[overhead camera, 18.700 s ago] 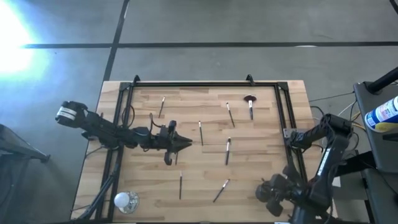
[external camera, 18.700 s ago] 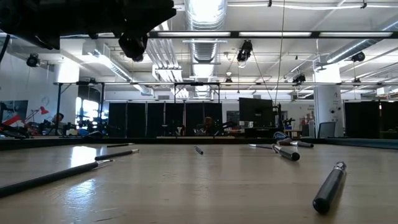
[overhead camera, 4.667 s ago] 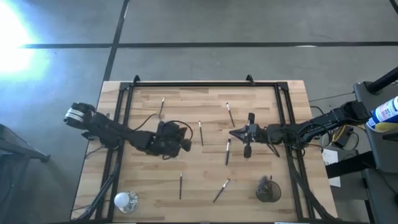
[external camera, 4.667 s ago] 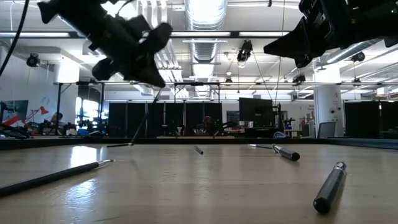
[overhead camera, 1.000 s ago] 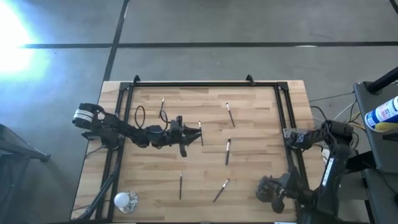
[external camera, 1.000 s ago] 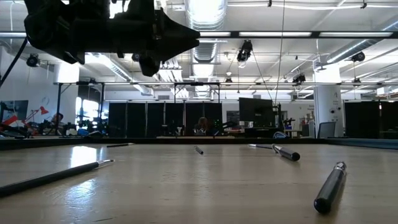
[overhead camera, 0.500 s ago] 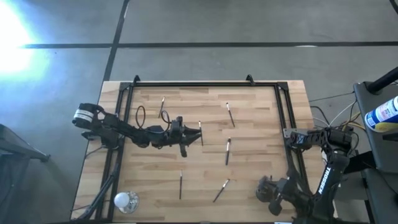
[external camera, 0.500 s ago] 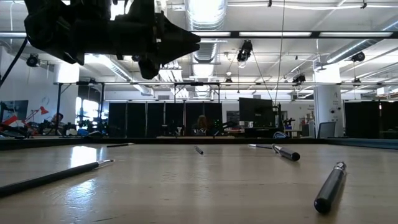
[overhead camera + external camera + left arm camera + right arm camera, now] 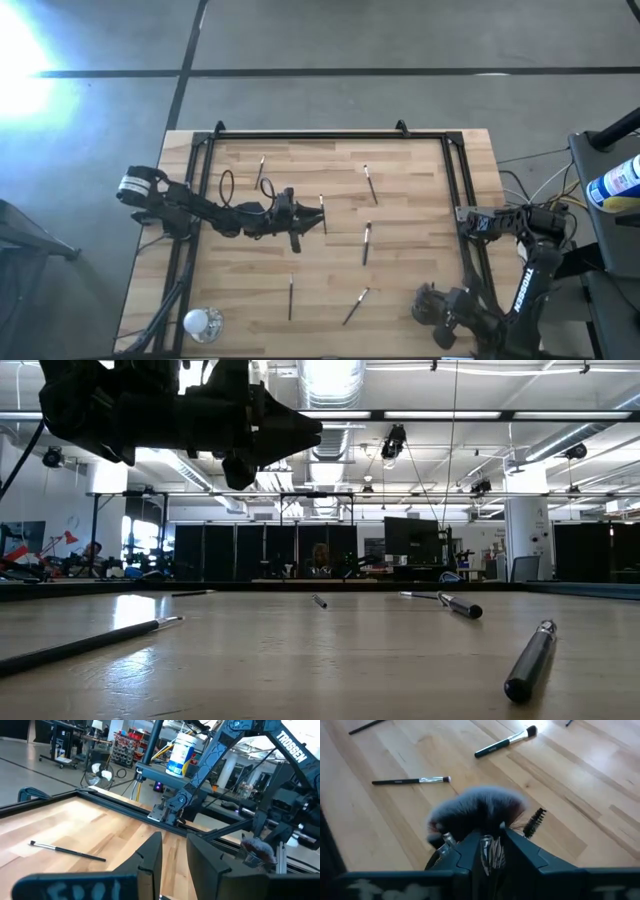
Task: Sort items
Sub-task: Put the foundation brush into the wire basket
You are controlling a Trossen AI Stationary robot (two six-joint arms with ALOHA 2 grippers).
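Several slim brushes lie flat on the wooden table, among them one [image 9: 322, 213] at the middle and one [image 9: 366, 243] to its right. The wide-headed brush [image 9: 477, 810] stands head up beside a small spiral wand [image 9: 534, 820] in the dark cup [image 9: 428, 303], near the table's near right corner. My right gripper [image 9: 490, 837] hangs over that cup, slanting down, fingers a little apart. Above the table's middle, my left gripper [image 9: 175, 836] points level toward the right edge, open, with nothing showing between its fingers. My right gripper's fingers [image 9: 470, 850] stand on either side of a silvery ferrule [image 9: 487, 851] below the wide brush's fluffy head, coming from above at a slant. Whether they touch it I cannot tell. The brush stands in the cup.
A clear container with a white top stands at the near left corner. A black metal frame [image 9: 310, 135] runs along the table's far, left and right sides. Two more brushes [image 9: 505, 741] [image 9: 412, 781] lie on the wood beyond the dark cup.
My right arm has swung a little and its gripper has sunk slightly toward the dark cup. My left arm has shifted a little and its gripper has come lower.
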